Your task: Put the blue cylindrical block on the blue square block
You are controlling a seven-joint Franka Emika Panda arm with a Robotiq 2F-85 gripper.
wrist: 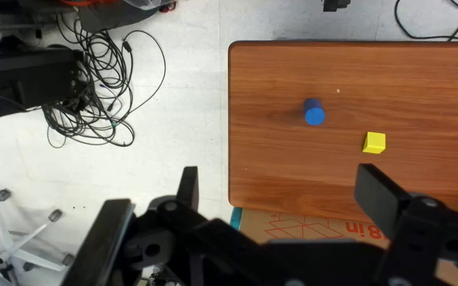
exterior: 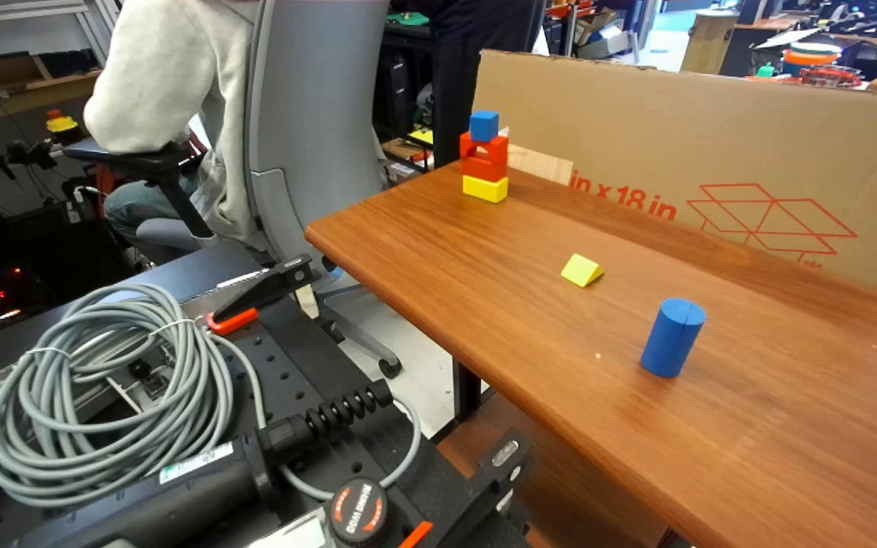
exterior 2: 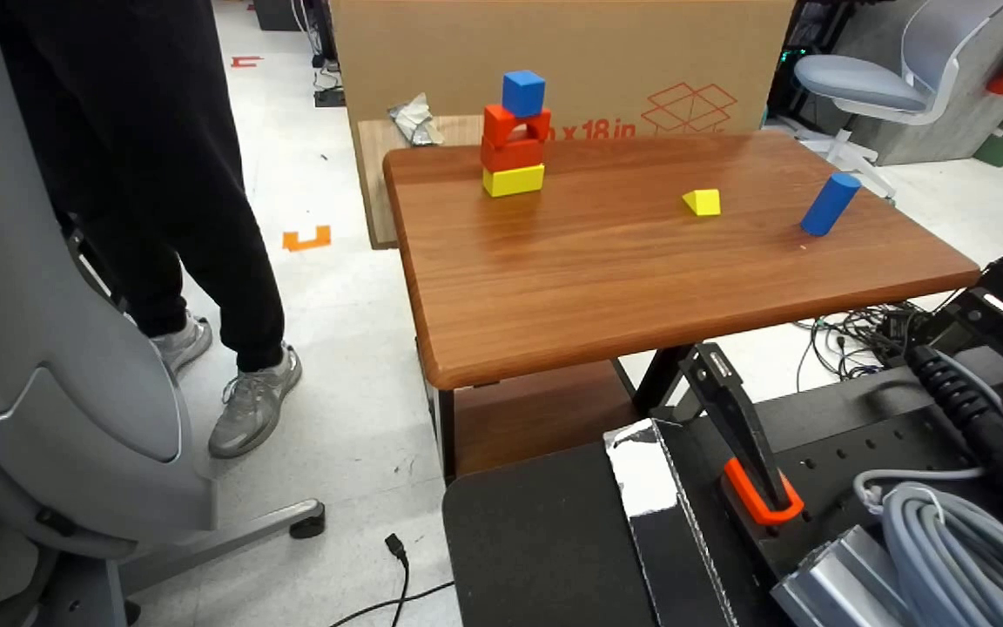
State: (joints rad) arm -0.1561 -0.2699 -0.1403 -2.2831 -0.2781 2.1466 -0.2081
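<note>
Spread wide, the hand [wrist: 272, 186] is holding nothing, while near the yellow wedge [exterior: 582, 270] the blue cylindrical block [exterior: 671, 339] is standing upright on the surface [exterior: 438, 243]. Picking that block up is apparently the pending step, so the next move is calling for lowering around it and closing. The blue square block [exterior 2: 523, 93] is sitting atop a red-and-yellow stack [exterior 2: 512, 157].

- gripper [wrist: 278, 186] is spread super wide in the wrist view
- dark fingers [wrist: 378, 198] sit well apart, one either side of its middle
</note>
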